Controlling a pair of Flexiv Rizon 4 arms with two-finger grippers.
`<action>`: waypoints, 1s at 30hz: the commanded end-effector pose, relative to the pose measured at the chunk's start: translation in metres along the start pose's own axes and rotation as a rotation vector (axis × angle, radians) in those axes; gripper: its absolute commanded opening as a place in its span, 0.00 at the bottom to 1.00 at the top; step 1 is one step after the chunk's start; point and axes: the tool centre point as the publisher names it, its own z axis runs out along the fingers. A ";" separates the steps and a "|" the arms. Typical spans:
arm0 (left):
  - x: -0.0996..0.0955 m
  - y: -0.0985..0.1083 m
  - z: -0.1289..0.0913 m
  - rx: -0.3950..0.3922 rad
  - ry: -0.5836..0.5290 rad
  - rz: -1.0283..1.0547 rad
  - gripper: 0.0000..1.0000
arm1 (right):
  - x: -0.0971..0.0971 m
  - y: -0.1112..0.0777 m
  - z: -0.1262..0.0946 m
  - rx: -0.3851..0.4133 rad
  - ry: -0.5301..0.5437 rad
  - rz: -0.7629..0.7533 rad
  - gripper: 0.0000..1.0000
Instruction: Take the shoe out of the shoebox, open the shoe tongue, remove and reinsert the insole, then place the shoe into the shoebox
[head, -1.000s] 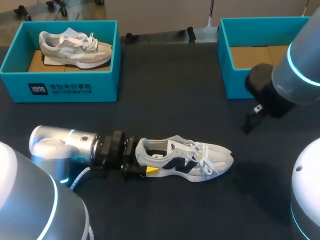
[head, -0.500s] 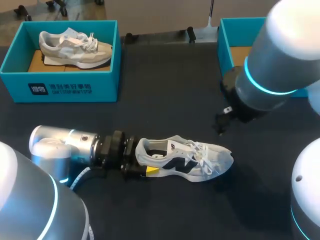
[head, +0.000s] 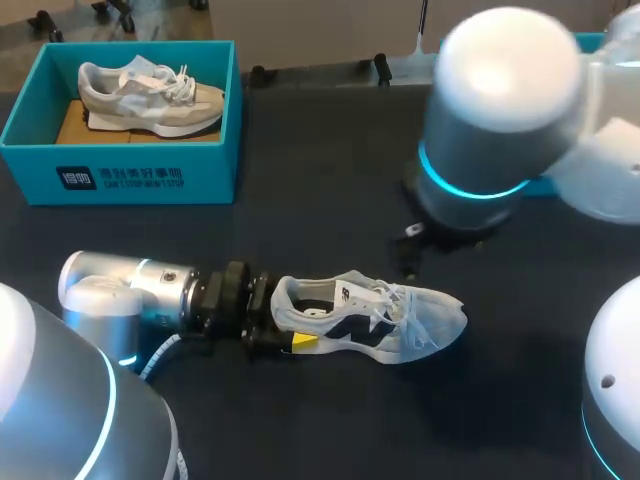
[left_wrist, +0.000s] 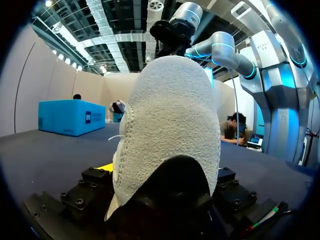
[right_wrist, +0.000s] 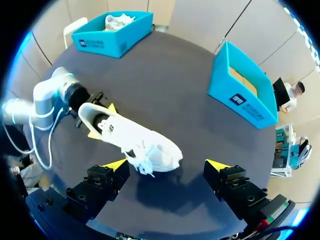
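Note:
A white shoe (head: 375, 318) with a dark side mark lies on its sole on the black table, toe pointing right. My left gripper (head: 287, 324) comes in low from the left and is shut on the shoe's heel (left_wrist: 167, 125), one finger on each side. A yellow fingertip (head: 303, 341) shows on the near side. My right arm (head: 495, 110) hangs over the table just behind the toe. Its gripper (right_wrist: 166, 165) stands open above the laces and toe of the shoe (right_wrist: 132, 137), touching nothing.
A teal shoebox (head: 130, 175) holding a second pale shoe (head: 150, 95) stands at the back left. Another teal shoebox (right_wrist: 240, 90), with nothing in it, stands at the back right, mostly hidden behind my right arm in the head view.
My right arm has swung left from the right-hand box to above the shoe's toe end. The left arm and the shoe have not moved.

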 end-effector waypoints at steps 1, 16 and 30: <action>-0.002 0.009 -0.002 0.010 -0.001 0.001 0.00 | 0.055 0.034 0.029 0.148 -0.110 0.011 1.00; -0.002 0.009 -0.002 0.010 -0.001 0.001 0.00 | 0.074 0.034 0.033 0.162 -0.103 0.002 1.00; -0.002 0.009 -0.002 0.010 -0.001 0.001 0.00 | 0.096 0.038 0.046 0.173 -0.179 0.170 1.00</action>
